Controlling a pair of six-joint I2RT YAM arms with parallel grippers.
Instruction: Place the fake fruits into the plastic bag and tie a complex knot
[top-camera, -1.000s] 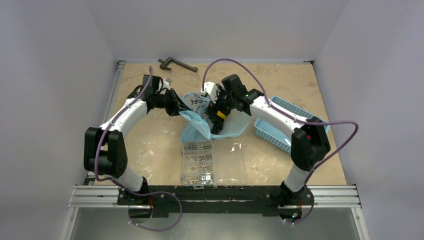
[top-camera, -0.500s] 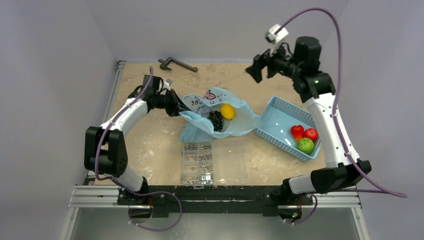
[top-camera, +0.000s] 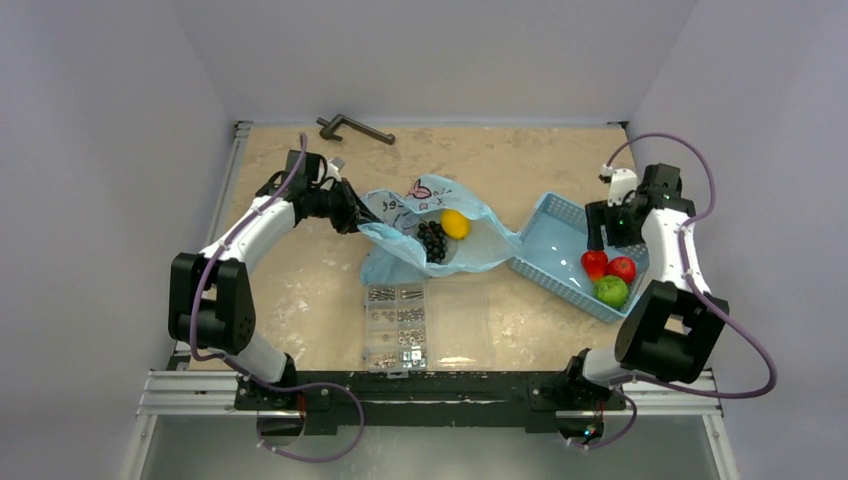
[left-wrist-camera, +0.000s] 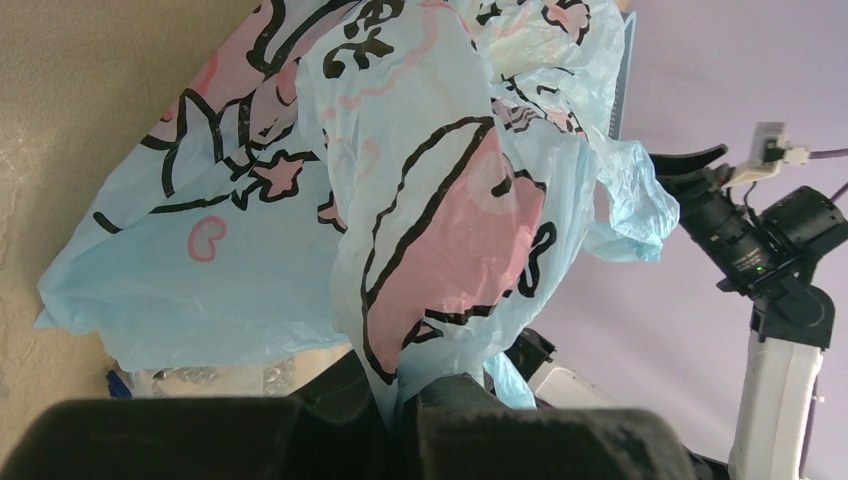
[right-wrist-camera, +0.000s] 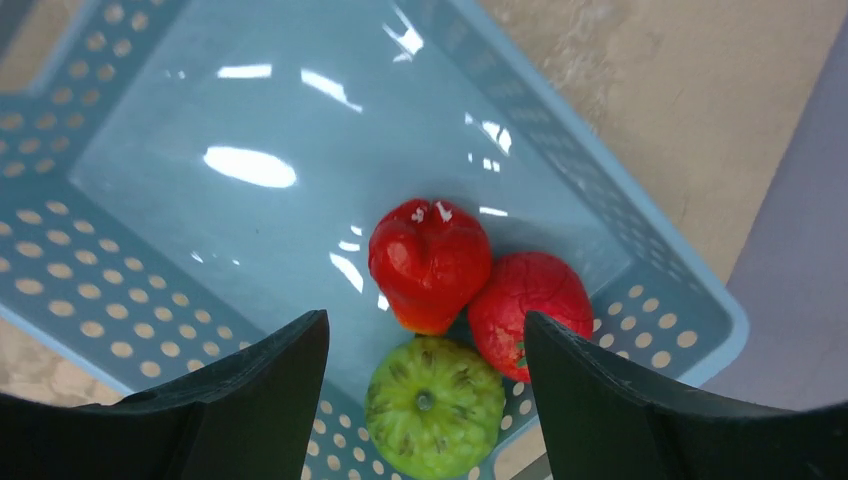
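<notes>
The light-blue plastic bag (top-camera: 480, 245) lies open mid-table with the dark grape bunch (top-camera: 433, 241) and yellow lemon (top-camera: 455, 223) inside. My left gripper (top-camera: 352, 215) is shut on the bag's left edge and holds it up; the left wrist view shows the printed plastic (left-wrist-camera: 450, 200) pinched in that gripper (left-wrist-camera: 405, 410). My right gripper (top-camera: 603, 232) is open and empty, hovering over the blue basket (top-camera: 553, 225). In the right wrist view the gripper (right-wrist-camera: 425, 335) is above two red fruits (right-wrist-camera: 430, 260) (right-wrist-camera: 528, 310) and the green one (right-wrist-camera: 435, 405). No knot shows.
A clear compartment box of screws (top-camera: 400, 325) sits at the near middle, in front of the bag. A dark metal tool (top-camera: 355, 128) lies at the back left. The basket wall (right-wrist-camera: 150, 300) surrounds the three fruits, which lie in its near right corner.
My right gripper left the bag, swung up high, then came down over the basket. The grape bunch and lemon now show in the bag. The left arm has not moved.
</notes>
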